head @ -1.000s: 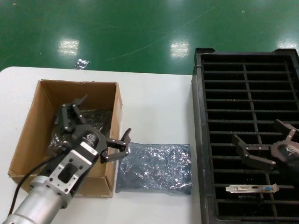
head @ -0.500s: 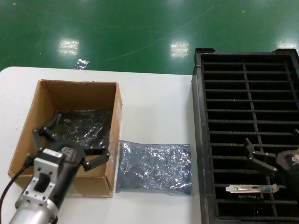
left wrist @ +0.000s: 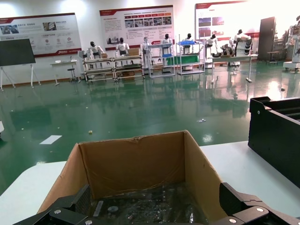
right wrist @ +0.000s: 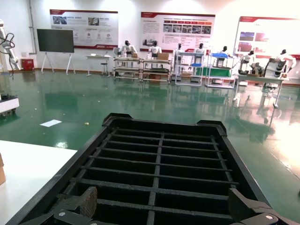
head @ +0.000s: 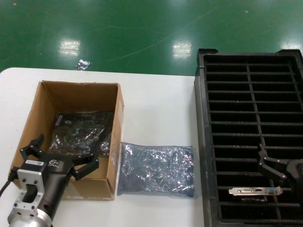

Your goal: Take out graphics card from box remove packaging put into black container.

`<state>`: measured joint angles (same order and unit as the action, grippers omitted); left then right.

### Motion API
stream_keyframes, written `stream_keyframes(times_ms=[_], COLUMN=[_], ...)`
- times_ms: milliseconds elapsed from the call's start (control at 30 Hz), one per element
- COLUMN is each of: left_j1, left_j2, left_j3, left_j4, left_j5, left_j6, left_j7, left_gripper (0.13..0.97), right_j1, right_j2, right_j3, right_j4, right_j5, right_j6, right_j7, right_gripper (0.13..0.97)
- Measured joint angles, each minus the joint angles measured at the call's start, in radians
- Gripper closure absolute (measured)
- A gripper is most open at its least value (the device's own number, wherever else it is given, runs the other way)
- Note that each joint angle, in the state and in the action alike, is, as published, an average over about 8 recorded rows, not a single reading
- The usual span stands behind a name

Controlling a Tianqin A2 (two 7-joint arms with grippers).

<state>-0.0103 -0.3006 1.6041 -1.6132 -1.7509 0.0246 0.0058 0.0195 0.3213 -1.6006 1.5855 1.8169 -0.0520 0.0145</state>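
The brown cardboard box [head: 80, 94] sits on the left of the white table, with a shiny crinkled bag [head: 80, 132] over something dark lying inside it. My left gripper [head: 60, 156] is open and empty, over the box's near wall; the left wrist view looks into the box [left wrist: 136, 159] between its fingers [left wrist: 239, 206]. A second grey-blue bag, the packaging [head: 156, 169], lies flat on the table right of the box. The graphics card's silver bracket [head: 255, 191] stands in a near slot of the black container [head: 201, 142]. My right gripper [head: 270, 163] is open and empty above the container's near right part [right wrist: 159, 159].
The table's far edge borders a green floor. The black container also shows at the side of the left wrist view [left wrist: 276, 136]. Bare white table lies between the box and the container, behind the loose bag.
My left gripper has drawn back from above the box's right wall to its near wall. My right gripper has moved a little right and lower, still near the card's slot.
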Motion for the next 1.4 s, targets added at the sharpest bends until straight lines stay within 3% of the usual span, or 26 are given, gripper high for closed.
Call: stream_keyframes(times_ms=[1400], left_j1=[0.000], left_j2=[0.000], left_j3=[0.000], left_j4=[0.000], left_j5=[0.000], left_j6=[0.000], left_j7=[0.000], left_gripper=[0.132], right_j1=[0.000], right_j2=[0.000], right_j3=[0.000], right_j4=[0.000], right_j5=[0.000], right_j6=[0.000], right_j7=[0.000], right_gripper=[0.129])
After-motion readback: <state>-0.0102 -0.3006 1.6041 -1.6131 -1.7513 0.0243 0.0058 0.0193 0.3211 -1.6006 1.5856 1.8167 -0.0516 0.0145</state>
